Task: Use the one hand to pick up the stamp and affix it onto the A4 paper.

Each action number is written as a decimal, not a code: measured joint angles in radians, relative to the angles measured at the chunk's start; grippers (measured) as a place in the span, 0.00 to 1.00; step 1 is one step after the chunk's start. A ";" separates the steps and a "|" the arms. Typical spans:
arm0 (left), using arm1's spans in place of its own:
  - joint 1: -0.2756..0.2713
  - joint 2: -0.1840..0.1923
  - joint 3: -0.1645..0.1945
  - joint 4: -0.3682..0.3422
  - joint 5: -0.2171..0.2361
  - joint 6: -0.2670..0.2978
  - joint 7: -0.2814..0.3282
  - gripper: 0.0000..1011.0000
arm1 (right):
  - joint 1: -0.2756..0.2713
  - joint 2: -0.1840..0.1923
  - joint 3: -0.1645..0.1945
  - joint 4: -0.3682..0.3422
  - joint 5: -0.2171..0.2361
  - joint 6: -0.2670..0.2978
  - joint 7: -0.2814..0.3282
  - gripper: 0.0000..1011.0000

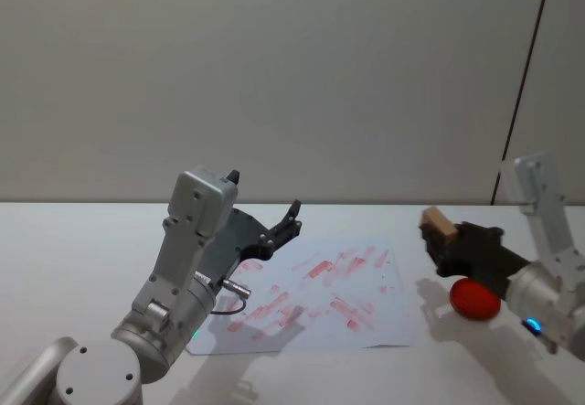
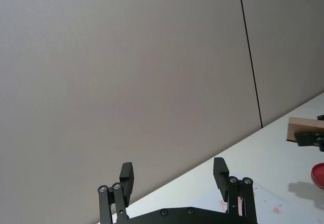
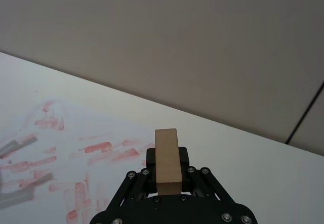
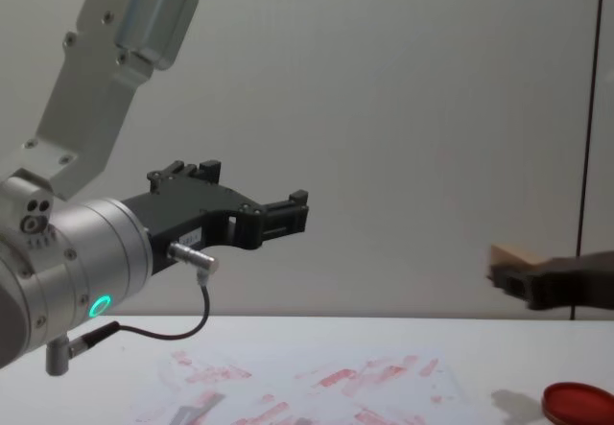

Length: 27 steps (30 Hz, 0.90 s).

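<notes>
Nearest the head camera, the left gripper (image 1: 291,219) hangs idle above the near-left part of the A4 paper (image 1: 366,336), its jaws standing apart with nothing between them. Right of it the sheet lies flat on the table (image 1: 73,240), covered in red smears. Past the paper's right edge, the right gripper (image 1: 448,245) is raised off the table with its jaws closed on the stamp (image 1: 439,226), the block's free end sticking out beyond the fingertips toward the sheet. The red ink pad (image 1: 474,299) sits on the table just right of the paper, under this gripper. From the jaws the paper lies leftward and below, but the coming move is probably a carry right, away from the sheet, then letting go of the stamp; the right arm alone is placed for it.
</notes>
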 joint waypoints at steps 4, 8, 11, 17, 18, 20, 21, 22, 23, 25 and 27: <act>0.000 0.000 0.000 0.000 0.000 0.000 0.000 0.99 | -0.020 0.027 0.018 -0.008 0.002 0.011 -0.012 0.22; 0.000 0.000 0.000 0.000 0.000 0.000 0.000 0.99 | -0.033 0.044 0.029 -0.009 0.000 0.017 -0.018 0.22; 0.000 0.000 0.000 0.000 0.000 0.000 0.000 0.99 | -0.040 0.053 0.034 -0.005 -0.006 0.020 -0.021 0.22; 0.000 0.000 0.000 0.000 0.000 0.000 0.000 0.99 | -0.047 0.065 0.039 0.016 -0.025 0.020 -0.025 0.22; 0.000 0.000 0.000 0.000 0.000 0.000 0.000 0.99 | -0.047 0.065 0.039 0.016 -0.025 0.020 -0.025 0.22; 0.000 0.000 0.000 0.000 0.000 0.000 0.000 0.99 | -0.048 0.068 0.040 0.025 -0.034 0.020 -0.025 0.22; 0.000 0.000 0.000 0.000 0.000 0.000 0.000 0.99 | -0.048 0.069 0.040 0.030 -0.036 0.020 -0.025 0.22; 0.000 0.000 0.000 0.000 0.000 0.000 0.000 0.99 | -0.048 0.069 0.040 0.037 -0.042 0.019 -0.025 0.22; 0.000 0.000 0.000 0.000 0.000 0.000 0.000 0.99 | -0.048 0.070 0.040 0.040 -0.044 0.019 -0.025 0.22; 0.000 0.000 0.000 0.000 0.000 0.000 0.000 0.99 | -0.047 0.071 0.040 0.053 -0.052 0.019 -0.025 0.22; 0.000 0.000 0.000 0.000 0.000 0.000 0.000 0.99 | -0.046 0.071 0.040 0.060 -0.057 0.018 -0.025 0.22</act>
